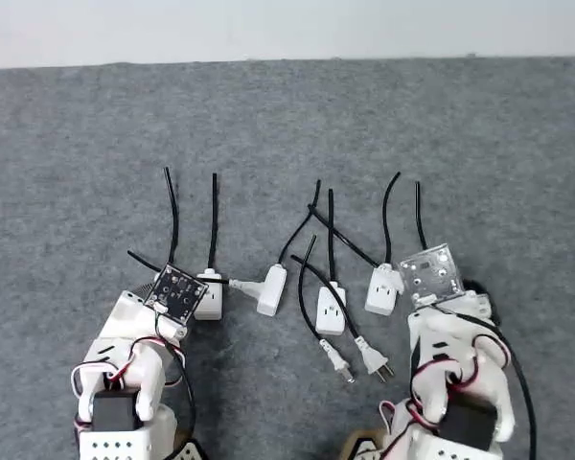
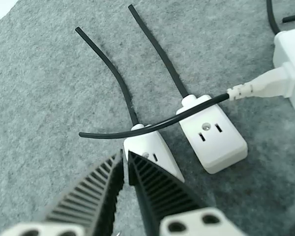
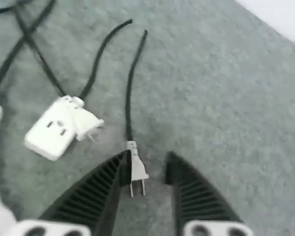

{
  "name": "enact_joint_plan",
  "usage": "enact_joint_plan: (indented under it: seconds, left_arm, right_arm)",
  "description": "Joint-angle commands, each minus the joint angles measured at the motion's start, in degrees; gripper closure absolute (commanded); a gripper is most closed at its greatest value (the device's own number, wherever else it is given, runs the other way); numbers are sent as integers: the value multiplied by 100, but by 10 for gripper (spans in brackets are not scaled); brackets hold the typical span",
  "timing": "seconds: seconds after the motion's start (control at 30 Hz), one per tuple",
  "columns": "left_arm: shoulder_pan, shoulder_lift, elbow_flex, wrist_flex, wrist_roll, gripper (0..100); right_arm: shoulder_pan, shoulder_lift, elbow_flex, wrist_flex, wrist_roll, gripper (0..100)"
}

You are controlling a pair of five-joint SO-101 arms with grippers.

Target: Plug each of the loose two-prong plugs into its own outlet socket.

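Grey felt mat point(image 1: 287, 115); two-prong plug point(image 3: 136, 169), likely light and rigid on limp cord point(image 3: 129, 88), best pinched across its body by the open, empty right gripper point(image 3: 147, 161) above it.

A grey, felt-like mat point(image 1: 287, 125) covers the table, its surface flecked and slightly fuzzy. Its far edge runs straight across, and beyond it lies a plain white surface point(image 1: 287, 29); whether that is wall or tabletop cannot be told. The same white meets the mat's edge in both wrist views. The light is soft and even.
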Motion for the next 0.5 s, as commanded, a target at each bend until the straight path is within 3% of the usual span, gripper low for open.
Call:
enact_joint_plan:
  seconds: [0.0,0.3,0.47]
  left_arm:
    - [-26,-79,-48,-97,-44,986]
    - [-26,-79,-48,-97,-44,986]
    - [-26,-79,-48,-88,-44,986]
  right_arm:
    - [145,435,-185,-233,62,829]
    - [145,4031,-2435,75,-202,876]
    - [409,6475,-3631,154,79,876]
